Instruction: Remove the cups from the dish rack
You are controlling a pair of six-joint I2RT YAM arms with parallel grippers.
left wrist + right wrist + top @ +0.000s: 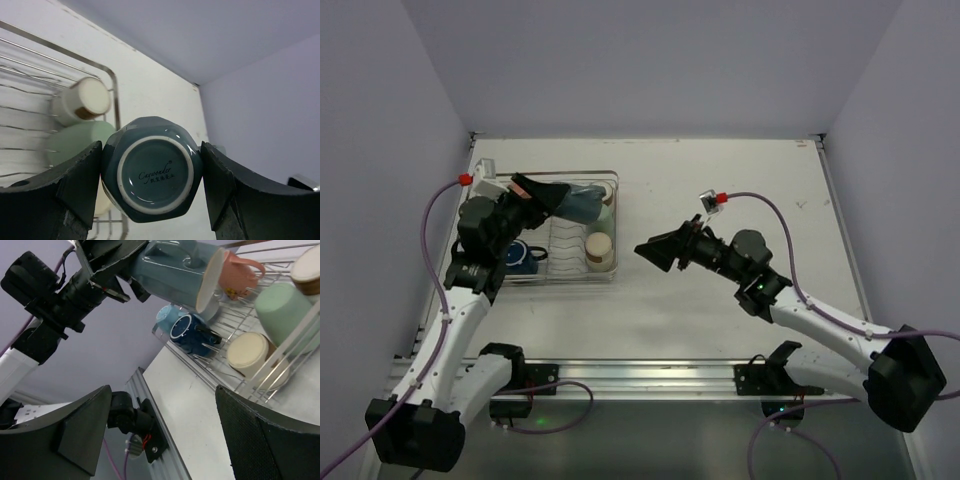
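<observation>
Two-handed, with left pincer (152,172) clamped on the grey-teal mug (156,150) above the dish rack (616,200) and right pincer (650,250) gaping empty right of the rack, lift clear of its wires, then lower onto desk (720,330) beside rack.

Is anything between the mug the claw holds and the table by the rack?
Not much. The left claw holds the grey-teal mug up over the dish rack. Only the open right claw hovers over the table beside the rack.

White table (720,320) under dish rack (565,262)
</observation>
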